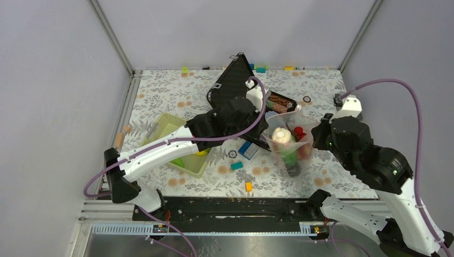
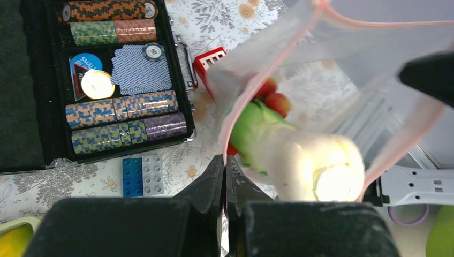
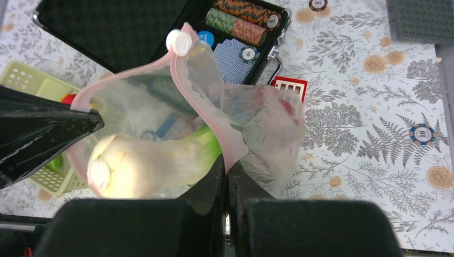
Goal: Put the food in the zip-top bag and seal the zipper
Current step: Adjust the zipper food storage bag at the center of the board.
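Clear plastic of the zip-top bag [image 1: 289, 147] hangs above the middle of the surface. The left gripper [image 2: 225, 160] and right gripper [image 3: 226, 160] each pinch the zipper [image 2: 251, 88], one at either end of the mouth. Inside we see a pale vegetable [image 1: 281, 135], red berries [image 1: 299, 131] and a dark round fruit [image 1: 293, 170]. We judge loading unfinished: a yellow piece [image 1: 202, 152] lies in the basket [image 1: 160, 126] near the left edge, and the mouth gapes unsealed. The black case [image 1: 233, 80] and loose blocks [image 1: 247, 150] crowd the surface beneath.
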`<state>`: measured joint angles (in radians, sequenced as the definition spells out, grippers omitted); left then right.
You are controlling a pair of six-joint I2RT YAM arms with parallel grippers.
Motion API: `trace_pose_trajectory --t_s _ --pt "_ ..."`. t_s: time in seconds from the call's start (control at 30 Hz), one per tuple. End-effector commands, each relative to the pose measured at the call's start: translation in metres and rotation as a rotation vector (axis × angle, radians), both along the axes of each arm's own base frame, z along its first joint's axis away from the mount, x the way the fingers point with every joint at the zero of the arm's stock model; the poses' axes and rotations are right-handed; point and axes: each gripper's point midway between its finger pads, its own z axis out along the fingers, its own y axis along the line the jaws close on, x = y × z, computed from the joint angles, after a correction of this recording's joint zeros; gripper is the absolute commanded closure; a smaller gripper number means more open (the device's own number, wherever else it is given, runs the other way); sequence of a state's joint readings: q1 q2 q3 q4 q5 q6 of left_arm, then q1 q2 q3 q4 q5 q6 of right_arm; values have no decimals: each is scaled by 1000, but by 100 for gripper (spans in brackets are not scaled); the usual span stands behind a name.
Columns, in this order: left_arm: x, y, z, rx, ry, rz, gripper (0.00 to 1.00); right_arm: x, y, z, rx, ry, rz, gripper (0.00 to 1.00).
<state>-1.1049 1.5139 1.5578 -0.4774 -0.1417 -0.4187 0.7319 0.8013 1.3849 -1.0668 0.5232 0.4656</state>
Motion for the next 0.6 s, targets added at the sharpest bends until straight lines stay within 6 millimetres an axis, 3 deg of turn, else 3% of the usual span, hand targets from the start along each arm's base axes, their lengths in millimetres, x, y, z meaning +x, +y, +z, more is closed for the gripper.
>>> trace_pose_trajectory --t_s 0.0,0.1,0.2,0.3,0.37,0.43,0.57 --pt "18 -11 23 -64 -48 44 100 -9 -29 22 -1 -51 -102 100" --pt "18 -22 9 -35 -23 19 100 -9 -29 11 -34 -15 -100 100" --pt "24 -20 -14 28 -4 53 100 -6 -1 -12 -16 50 9 100" --pt "37 -3 -39 120 -1 162 100 0 27 -36 27 85 94 100" --pt "44 13 -54 189 -7 234 100 3 34 -47 32 101 109 100" --pt "40 18 -63 211 3 229 100 7 37 -52 26 106 104 100" --pt "29 19 -62 178 21 181 100 15 46 -54 51 88 110 100"
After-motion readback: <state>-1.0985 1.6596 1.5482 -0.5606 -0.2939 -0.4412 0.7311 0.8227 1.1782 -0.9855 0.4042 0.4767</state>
